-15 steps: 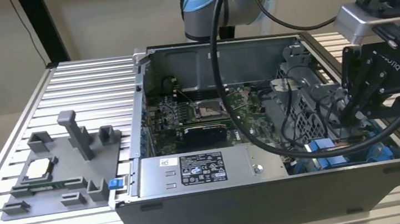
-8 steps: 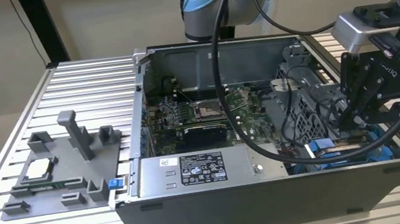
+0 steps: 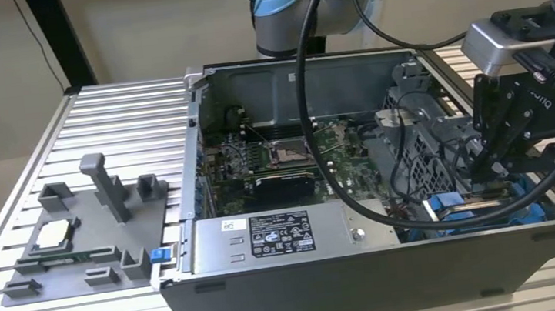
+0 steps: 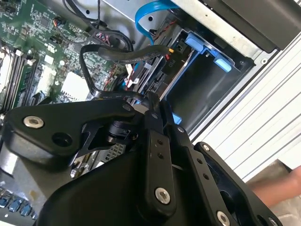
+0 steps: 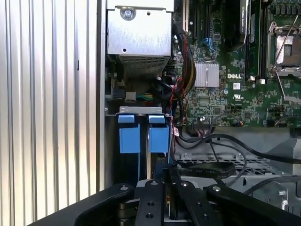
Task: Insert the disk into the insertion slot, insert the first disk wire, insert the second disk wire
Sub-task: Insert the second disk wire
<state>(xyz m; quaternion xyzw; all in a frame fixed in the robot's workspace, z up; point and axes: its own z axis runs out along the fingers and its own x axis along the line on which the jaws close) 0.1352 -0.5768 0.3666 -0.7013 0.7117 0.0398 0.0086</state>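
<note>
Disk (image 3: 489, 207): I see its blue carrier low in the open computer case (image 3: 374, 285), at the corner on the exterior view's right, just beside the grey power supply box (image 3: 276, 237). In the first wrist view the blue carrier tabs (image 5: 143, 134) stand side by side below that box.
Gripper (image 3: 491, 172): poised directly over the disk bay; whether its fingers (image 5: 157, 197) grip anything I cannot tell.
Cables: black wire (image 4: 117, 54) and blue cable (image 4: 150, 12) loop near the motherboard (image 5: 225, 80).
Counter (image 3: 100, 135): ribbed metal, carrying a grey fixture (image 3: 90, 237).
</note>
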